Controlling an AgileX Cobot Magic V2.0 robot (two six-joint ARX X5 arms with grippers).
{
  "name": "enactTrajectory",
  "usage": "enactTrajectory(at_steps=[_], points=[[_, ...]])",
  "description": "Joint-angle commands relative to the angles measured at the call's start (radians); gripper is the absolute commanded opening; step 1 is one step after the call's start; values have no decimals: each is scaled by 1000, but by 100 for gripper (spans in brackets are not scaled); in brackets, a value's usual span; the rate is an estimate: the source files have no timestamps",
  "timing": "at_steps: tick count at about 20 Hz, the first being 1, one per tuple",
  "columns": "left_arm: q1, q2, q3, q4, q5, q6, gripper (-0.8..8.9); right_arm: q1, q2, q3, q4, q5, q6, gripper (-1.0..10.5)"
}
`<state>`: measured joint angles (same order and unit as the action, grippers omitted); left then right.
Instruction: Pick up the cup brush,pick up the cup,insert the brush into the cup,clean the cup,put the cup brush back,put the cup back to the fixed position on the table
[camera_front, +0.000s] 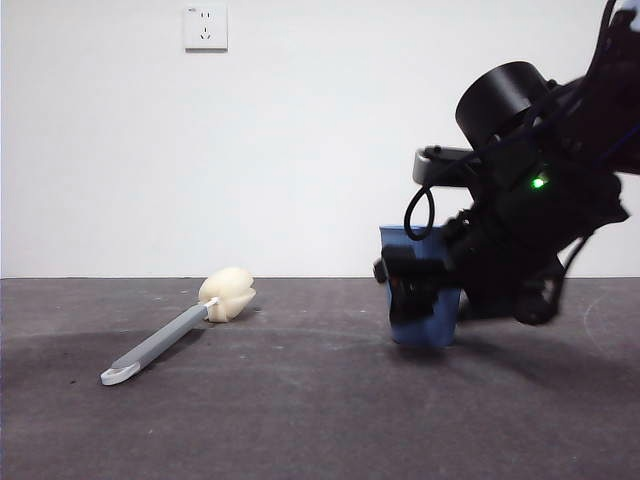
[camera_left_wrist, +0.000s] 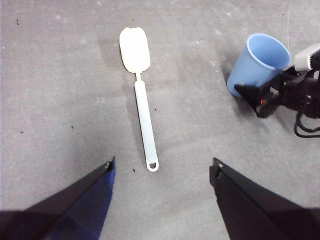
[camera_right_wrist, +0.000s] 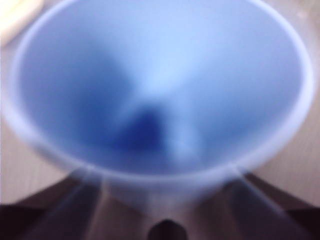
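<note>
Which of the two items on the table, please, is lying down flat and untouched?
The cup brush, lying flat on the table between the open left hand. The blue cup sits in the right hand.

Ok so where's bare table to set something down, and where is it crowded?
Bare table lies between the cup brush and the blue cup, and along the near edge. It is crowded at the cup, where the right gripper is opening around it. The left gripper hangs open above the brush handle.

Right gripper (camera_front: 420, 285) low at the table's right side, arm reaching in from the upper right, jaws opening around the cup (camera_front: 425, 290); left gripper (camera_left_wrist: 162, 167) held high, jaws spread wide, holding nothing.
</note>
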<state>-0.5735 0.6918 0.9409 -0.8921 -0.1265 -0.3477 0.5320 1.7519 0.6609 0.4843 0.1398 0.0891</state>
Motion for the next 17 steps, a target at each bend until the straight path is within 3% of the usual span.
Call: enactTrajectory(at_steps=[1,4,8,12,17], points=[[-3,-2,-3,6,-3,12,322,6,-36,-32,-57,-7,18,514],[-3,-2,-3,0,-3,12,322,5,-101,-32,-117,-8,34,588],[-3,-2,-3,-7,-3,19,322,9,-256,-32,-351,-8,61,599],[-3,-2,-3,-8,-3,39,322,13,-532,-32,-643,-13,79,599],[-3,-2,-3,-17,1,95,318,12,-871,-10,-1053,-202,74,599]])
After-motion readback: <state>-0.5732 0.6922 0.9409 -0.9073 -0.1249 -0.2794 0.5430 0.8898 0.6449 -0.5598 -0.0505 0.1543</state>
